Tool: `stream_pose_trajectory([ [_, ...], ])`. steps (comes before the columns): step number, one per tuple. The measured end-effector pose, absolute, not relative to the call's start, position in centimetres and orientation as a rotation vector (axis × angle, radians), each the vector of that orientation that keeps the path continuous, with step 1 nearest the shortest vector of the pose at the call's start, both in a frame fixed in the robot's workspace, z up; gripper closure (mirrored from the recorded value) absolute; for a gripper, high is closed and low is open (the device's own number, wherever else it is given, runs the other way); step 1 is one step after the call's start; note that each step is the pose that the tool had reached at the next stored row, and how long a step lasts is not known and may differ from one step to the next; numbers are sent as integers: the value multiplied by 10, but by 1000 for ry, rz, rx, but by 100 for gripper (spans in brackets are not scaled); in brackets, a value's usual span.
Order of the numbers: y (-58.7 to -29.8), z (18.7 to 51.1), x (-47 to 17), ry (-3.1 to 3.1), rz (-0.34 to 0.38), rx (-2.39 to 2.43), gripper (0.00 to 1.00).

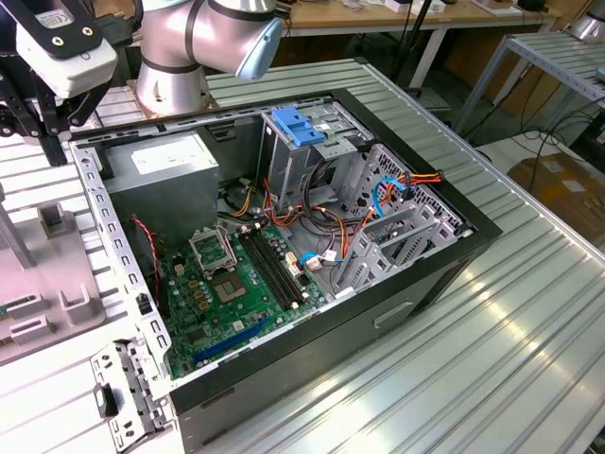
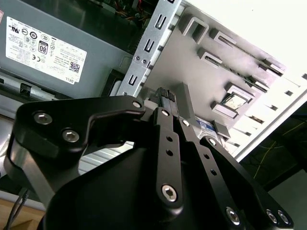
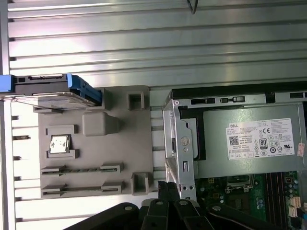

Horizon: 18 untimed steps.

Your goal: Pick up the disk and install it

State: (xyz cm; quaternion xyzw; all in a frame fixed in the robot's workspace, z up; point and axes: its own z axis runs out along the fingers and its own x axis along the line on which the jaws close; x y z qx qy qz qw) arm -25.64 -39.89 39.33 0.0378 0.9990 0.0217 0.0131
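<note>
**Disk waits on the fixture; end effector empty, fingers together**

The disk rests at the far end of a grey moulded fixture on the ribbed aluminium tabletop, beside the open computer case and apart from the end effector. The end effector's black fingers sit pressed together with nothing between them, over the fixture's edge nearest the case. I judge the disk rigid and dense for its size. Its bare metal faces are smooth enough to slip, and it would take a knock badly. The blue plastic rails along its long sides look the safest hold, being parallel and less slick than the metal. The fixture is matt, with raised blocks and slots. The case is stamped sheet steel, and the boxy grey power supply inside it carries a white sticker.
</note>
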Motion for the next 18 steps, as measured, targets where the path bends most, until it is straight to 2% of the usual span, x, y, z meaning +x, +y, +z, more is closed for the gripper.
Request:
stream_pose_trajectory([
  [18,-399,393,-276,3112,68,118,89],
])
